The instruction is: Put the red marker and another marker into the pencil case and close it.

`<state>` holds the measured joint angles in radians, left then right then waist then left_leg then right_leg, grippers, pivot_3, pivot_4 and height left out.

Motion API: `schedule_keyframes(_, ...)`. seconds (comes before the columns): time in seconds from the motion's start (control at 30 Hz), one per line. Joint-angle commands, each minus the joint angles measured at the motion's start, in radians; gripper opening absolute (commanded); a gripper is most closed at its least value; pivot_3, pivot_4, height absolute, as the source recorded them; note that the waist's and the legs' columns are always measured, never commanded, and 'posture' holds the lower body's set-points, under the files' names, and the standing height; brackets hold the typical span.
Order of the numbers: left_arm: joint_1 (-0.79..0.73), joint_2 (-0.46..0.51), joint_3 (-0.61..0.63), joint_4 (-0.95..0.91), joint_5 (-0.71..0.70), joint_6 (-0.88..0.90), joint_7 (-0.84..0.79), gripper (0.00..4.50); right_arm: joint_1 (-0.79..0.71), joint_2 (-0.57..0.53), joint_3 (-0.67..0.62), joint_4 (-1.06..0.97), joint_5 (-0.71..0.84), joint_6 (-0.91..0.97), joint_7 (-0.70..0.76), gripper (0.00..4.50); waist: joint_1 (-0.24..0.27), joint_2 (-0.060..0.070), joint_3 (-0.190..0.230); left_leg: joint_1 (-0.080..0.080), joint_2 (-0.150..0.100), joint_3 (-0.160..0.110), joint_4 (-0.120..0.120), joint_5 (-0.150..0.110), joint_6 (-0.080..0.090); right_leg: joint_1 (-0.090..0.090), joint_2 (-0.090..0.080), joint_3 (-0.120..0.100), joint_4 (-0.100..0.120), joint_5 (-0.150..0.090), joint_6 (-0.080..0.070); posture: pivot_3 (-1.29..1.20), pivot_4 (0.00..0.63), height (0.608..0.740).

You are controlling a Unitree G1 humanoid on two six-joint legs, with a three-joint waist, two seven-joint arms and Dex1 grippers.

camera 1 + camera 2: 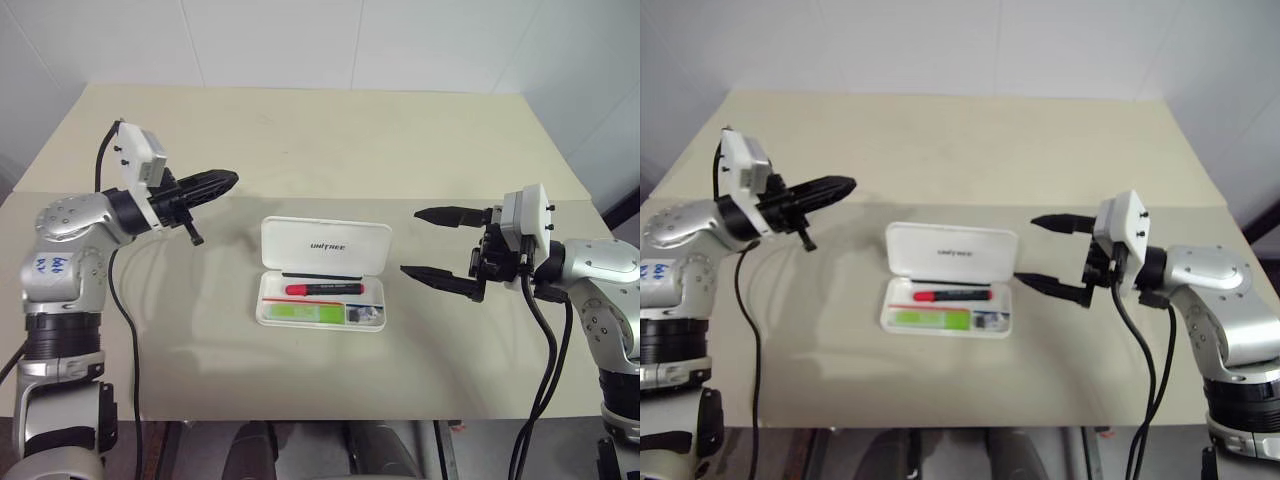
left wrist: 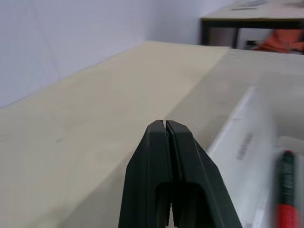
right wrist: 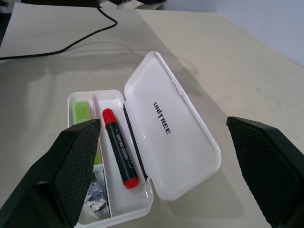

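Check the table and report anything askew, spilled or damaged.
Nothing stands out. The case lies open and flat on the table, lid laid back, with the red marker and green highlighter lying straight in its tray. Nothing looks spilled or broken.

I see the open pencil case [image 1: 322, 273] mid-surface [image 1: 320, 150] between my two hands, with the marker [image 1: 325, 289] inside behind the highlighter [image 1: 303, 313].

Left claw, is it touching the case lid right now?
Apart. In the left eye view the shut left claw hangs left of the open case, with bare table showing between its tip and the lid.
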<state>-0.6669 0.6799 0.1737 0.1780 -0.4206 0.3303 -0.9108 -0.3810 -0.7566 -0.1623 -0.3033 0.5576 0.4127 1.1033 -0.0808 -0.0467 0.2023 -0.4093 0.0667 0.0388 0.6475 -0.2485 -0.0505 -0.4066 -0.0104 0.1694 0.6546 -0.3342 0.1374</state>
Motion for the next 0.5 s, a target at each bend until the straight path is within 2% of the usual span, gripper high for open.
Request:
schedule_keyframes(0.03,-0.027,-0.019,-0.065,0.06,0.077,-0.051,0.009,0.05,-0.013,-0.01,-0.007,-0.008,0.002,-0.019,-0.008,4.5,-0.002,0.0,0.0,0.0,0.0,0.0,0.0,0.0,0.0,0.0,0.0,0.0,0.0,0.0,0.0,0.0,0.15,0.74)
schedule_keyframes(0.23,-0.03,-0.041,-0.154,0.132,0.129,-0.091,-0.067,0.05,-0.011,-0.011,-0.004,-0.023,0.007,-0.01,-0.019,4.5,-0.002,0.0,0.0,0.0,0.0,0.0,0.0,0.0,0.0,0.0,0.0,0.0,0.0,0.0,0.0,0.0,0.15,0.74)
schedule_keyframes(0.5,-0.029,-0.048,-0.146,0.109,0.086,-0.109,-0.177,0.05,-0.001,-0.006,-0.003,-0.039,0.011,-0.004,-0.04,4.5,-0.001,0.0,0.0,0.0,0.0,0.0,0.0,0.0,0.0,0.0,0.0,0.0,0.0,0.0,0.0,0.0,0.15,0.74)
